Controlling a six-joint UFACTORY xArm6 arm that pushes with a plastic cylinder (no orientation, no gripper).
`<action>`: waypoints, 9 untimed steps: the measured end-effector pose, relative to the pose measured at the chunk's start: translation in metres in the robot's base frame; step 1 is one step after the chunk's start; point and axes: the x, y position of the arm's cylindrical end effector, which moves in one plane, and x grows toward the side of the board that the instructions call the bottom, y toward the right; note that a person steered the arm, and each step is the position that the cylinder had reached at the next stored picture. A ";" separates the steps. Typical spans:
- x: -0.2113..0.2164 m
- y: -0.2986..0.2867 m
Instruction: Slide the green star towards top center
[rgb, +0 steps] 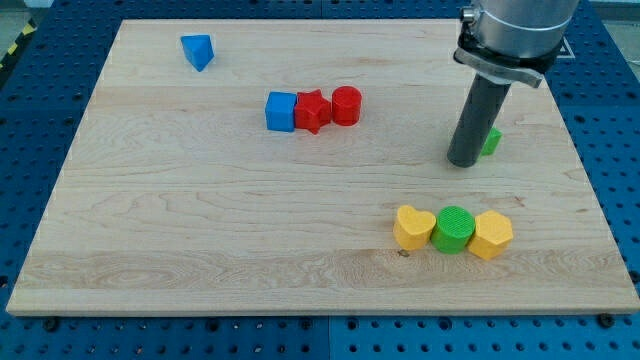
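Green shows only as a sliver at the view's right of the rod: the green star (491, 142) is mostly hidden behind it, its shape not readable. The arm comes down from the view's top right, cut off by the frame, its dark rod upright. The tip (463, 162) rests on the wooden board (200, 230), touching or just beside the star's left side; it has no fingers and holds nothing
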 end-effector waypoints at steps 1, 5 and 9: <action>0.003 0.009; -0.011 0.106; -0.084 -0.039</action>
